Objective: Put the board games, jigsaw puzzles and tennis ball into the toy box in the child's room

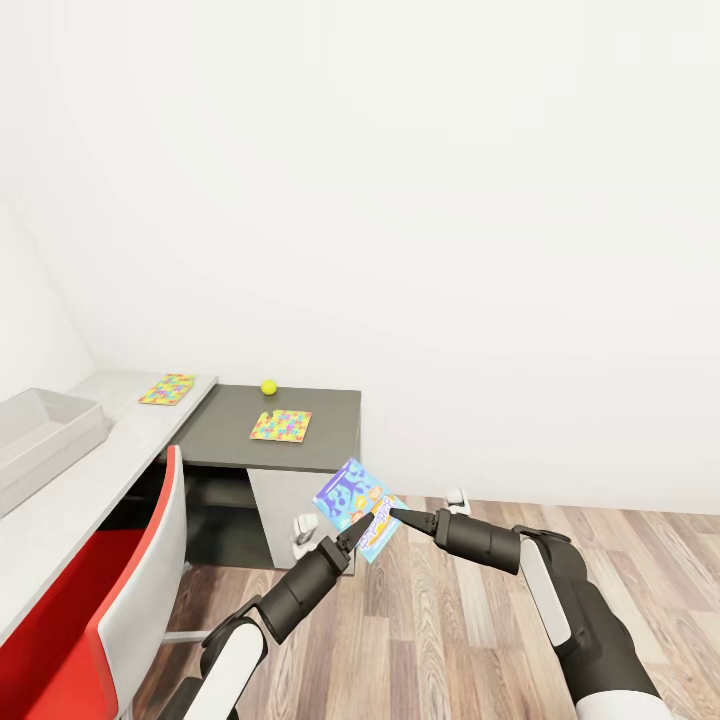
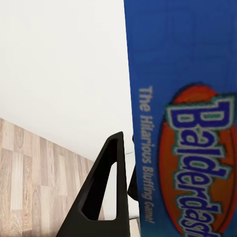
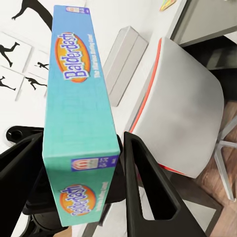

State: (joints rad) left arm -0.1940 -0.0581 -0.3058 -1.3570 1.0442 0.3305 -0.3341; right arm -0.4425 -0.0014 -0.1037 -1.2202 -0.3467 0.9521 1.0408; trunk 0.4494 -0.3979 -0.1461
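A blue board game (image 1: 357,505) lettered Balderdash hangs tilted above the floor in front of the table. My left gripper (image 1: 356,531) is shut on its lower edge and my right gripper (image 1: 397,515) on its right side. In the right wrist view the box (image 3: 81,84) sits between both fingers of the right gripper (image 3: 79,137). In the left wrist view one finger (image 2: 106,192) lies against the box (image 2: 187,123). The pale grey toy box (image 1: 45,435) stands on the table (image 1: 80,490) at far left. One jigsaw puzzle (image 1: 167,389) lies on the light top. Another jigsaw puzzle (image 1: 281,426) and the tennis ball (image 1: 268,387) lie on the dark wing.
A red-and-white chair (image 1: 130,590) stands at the table, between me and the toy box. White drawers (image 1: 290,520) sit under the dark wing. Wood floor (image 1: 450,640) spreads to the right, and a white wall stands behind the table.
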